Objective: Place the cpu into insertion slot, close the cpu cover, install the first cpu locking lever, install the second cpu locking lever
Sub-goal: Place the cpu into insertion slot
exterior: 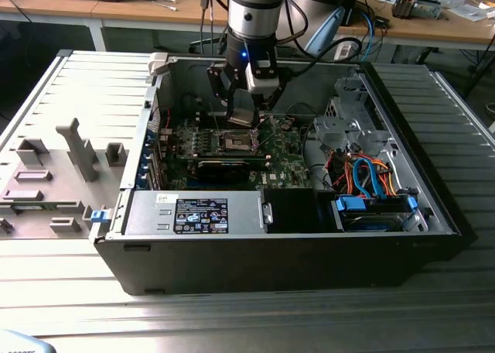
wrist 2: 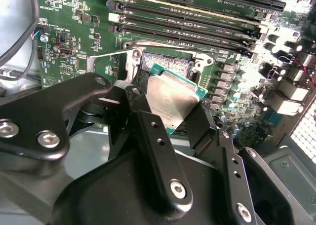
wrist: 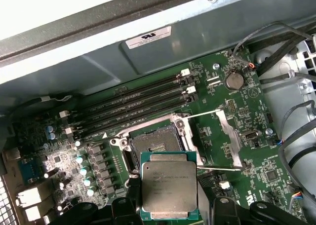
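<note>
Soft even light, the case [exterior: 271, 260] shadowed inside, glare on the cpu [wrist 2: 170, 99]

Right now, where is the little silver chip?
In the second wrist view the cpu is pinched in the tool, held just above the open insertion slot, near the long memory slots.
</note>
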`<action>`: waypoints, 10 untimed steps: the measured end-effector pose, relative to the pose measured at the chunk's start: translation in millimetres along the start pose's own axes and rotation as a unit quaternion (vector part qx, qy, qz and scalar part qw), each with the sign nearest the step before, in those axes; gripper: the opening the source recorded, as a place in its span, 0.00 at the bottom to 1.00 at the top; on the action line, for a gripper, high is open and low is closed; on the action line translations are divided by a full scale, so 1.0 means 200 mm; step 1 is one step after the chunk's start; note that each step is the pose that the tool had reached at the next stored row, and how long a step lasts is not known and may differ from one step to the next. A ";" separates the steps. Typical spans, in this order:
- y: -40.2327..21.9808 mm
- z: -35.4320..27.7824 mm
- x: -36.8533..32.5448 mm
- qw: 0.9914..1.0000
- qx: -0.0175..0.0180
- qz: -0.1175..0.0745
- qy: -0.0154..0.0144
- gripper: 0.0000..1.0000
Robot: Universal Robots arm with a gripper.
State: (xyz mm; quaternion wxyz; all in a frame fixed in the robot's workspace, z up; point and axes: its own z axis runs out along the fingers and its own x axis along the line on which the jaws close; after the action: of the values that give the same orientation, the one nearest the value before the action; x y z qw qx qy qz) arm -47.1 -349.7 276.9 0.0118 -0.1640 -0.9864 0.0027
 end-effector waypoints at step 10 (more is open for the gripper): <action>0.000 0.004 0.000 1.000 0.000 0.010 0.000 0.55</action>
State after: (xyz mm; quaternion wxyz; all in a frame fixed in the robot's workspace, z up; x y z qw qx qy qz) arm -47.1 -349.7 276.1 0.0118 -0.1740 -0.9847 0.0026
